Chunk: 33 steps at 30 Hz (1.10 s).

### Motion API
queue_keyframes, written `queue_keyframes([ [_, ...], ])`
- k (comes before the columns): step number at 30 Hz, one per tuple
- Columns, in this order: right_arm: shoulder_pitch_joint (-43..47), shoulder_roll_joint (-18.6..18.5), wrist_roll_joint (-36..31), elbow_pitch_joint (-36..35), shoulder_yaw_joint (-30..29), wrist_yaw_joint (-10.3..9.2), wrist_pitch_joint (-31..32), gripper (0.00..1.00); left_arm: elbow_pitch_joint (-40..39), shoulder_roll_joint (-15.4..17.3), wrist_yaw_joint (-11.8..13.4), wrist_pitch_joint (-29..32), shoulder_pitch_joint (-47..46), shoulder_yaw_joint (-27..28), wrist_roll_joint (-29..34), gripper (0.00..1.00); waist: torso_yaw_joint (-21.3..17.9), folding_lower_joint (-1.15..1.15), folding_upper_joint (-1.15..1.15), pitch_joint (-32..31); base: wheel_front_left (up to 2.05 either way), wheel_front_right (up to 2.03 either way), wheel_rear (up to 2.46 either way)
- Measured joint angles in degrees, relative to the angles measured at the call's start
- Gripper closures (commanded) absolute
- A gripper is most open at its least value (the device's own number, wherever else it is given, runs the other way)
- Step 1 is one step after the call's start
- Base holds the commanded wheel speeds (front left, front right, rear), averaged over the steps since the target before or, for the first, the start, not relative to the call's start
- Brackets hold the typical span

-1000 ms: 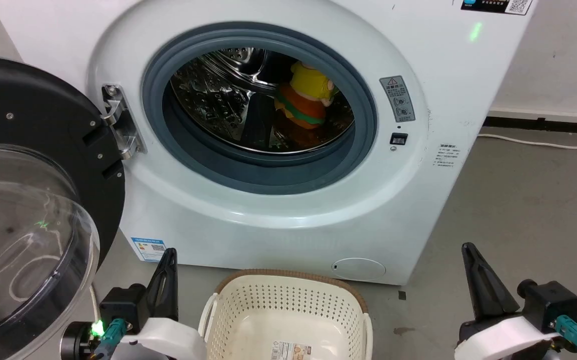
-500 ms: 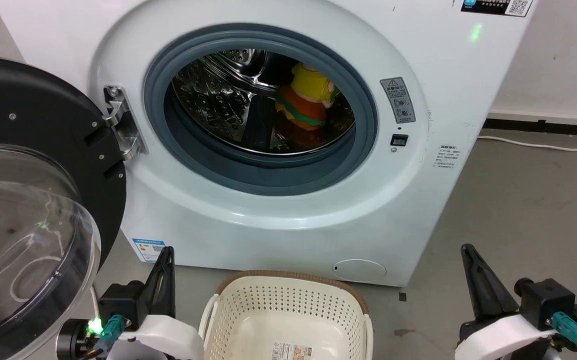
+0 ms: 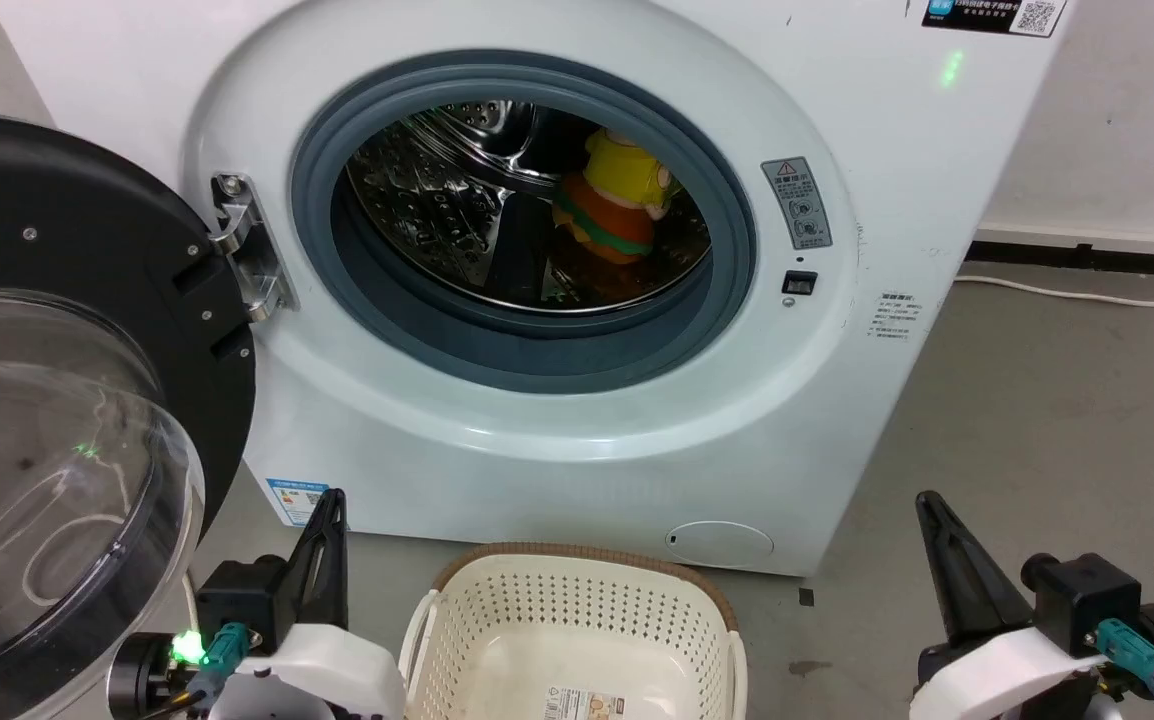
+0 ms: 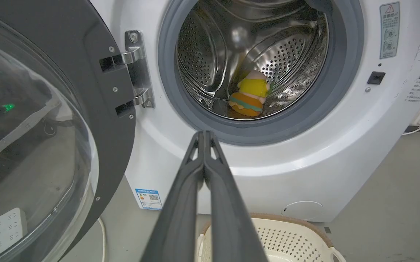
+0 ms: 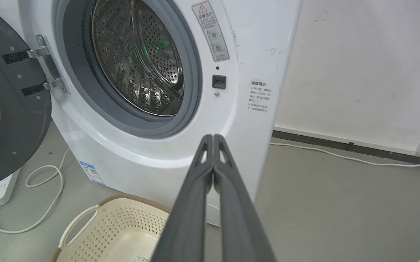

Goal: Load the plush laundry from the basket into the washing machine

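Plainly the soft toy (image 4: 249, 95) lies deep inside the washing machine (image 3: 557, 450), a light, squashy thing I judge best pinched across its bun, while my left gripper (image 4: 204, 134) and right gripper (image 5: 213, 137) hang in front of the machine, fingers pressed together on nothing.

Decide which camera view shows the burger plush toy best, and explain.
The left wrist view: the burger plush toy sits whole and unobstructed on the drum floor. The head view shows it too, from above, near the gasket edge. The right wrist view looks obliquely onto the drum's wall instead.
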Motion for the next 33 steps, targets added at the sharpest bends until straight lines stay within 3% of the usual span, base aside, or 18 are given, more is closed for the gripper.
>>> queue_keyframes([
  [33, -0.03, 0.0, -3.03, -0.71, -0.4, 0.0, 3.93, 1.0, -2.13, -1.78, -1.65, 3.79, 0.01, 2.91, 4.61, 1.0, 0.27, 0.0, 0.0, -0.63, 0.0, 0.0, 0.0],
])
